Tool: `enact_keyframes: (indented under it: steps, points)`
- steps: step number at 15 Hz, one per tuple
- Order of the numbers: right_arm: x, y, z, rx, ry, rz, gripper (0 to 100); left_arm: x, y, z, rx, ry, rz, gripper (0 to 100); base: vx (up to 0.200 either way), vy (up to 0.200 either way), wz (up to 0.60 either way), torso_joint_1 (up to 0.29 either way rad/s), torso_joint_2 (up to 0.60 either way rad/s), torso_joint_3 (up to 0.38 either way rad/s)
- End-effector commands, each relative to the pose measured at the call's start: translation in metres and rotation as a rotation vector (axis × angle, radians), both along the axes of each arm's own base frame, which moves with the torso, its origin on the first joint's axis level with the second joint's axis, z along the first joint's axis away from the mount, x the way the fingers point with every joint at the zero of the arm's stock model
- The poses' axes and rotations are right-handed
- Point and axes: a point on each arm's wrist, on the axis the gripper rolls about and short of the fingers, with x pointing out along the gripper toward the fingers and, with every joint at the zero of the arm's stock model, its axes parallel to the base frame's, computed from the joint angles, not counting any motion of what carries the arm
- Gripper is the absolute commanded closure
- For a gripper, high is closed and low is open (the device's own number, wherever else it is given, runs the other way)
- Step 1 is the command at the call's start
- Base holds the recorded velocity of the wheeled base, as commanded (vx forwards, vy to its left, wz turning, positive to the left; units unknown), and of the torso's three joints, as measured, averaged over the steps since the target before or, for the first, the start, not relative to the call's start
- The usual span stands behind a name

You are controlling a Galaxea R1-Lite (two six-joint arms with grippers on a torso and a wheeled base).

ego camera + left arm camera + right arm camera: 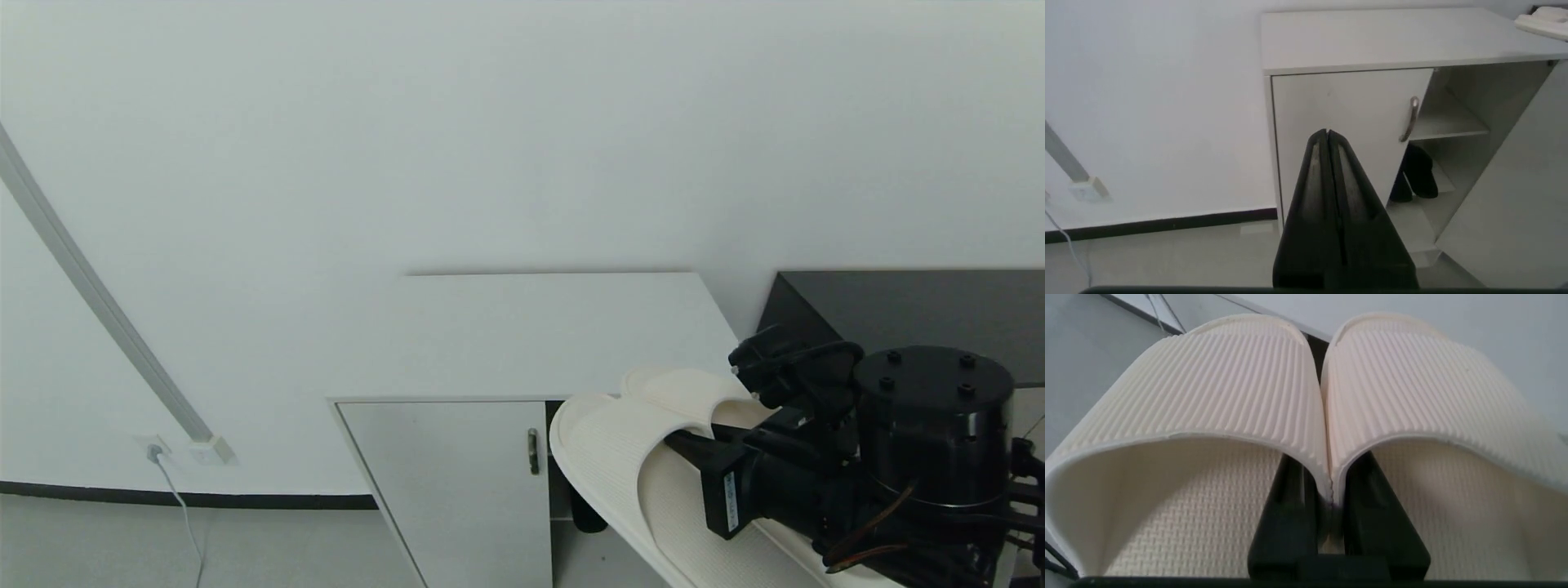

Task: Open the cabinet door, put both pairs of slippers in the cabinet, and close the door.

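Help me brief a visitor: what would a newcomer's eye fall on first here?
First, the cream slippers, pinched side by side in the right tool and held up in front of the white cabinet, at its open right half. Next come the dark slippers under the shelf inside, and the shut left tool facing the closed left door.

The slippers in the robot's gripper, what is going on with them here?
The right gripper is shut on the cream slippers, pinching their two straps together in front of the white cabinet. The cabinet's right side is open; its left door is shut. In the lower compartment stands what looks like a dark pair of slippers. The left gripper is shut and empty, pointing toward the cabinet. The cream pair is not yet inside.
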Motion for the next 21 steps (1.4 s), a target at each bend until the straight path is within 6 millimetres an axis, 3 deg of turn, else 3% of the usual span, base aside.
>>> enact_keyframes:
  steps: [1, 21]
  points:
    - [-0.0004, 0.0008, -0.0015, -0.005, 0.003, 0.001, 100, 0.0, 0.0, 0.0, 0.0, 0.0, 0.001, 100, 0.0, 0.0, 0.0, 0.0, 0.0, 0.0]
    - [-0.0035, 0.0024, -0.004, -0.015, 0.008, 0.01, 100, 0.0, 0.0, 0.0, -0.003, 0.0, -0.001, 100, 0.0, 0.0, 0.0, -0.013, 0.03, 0.016]
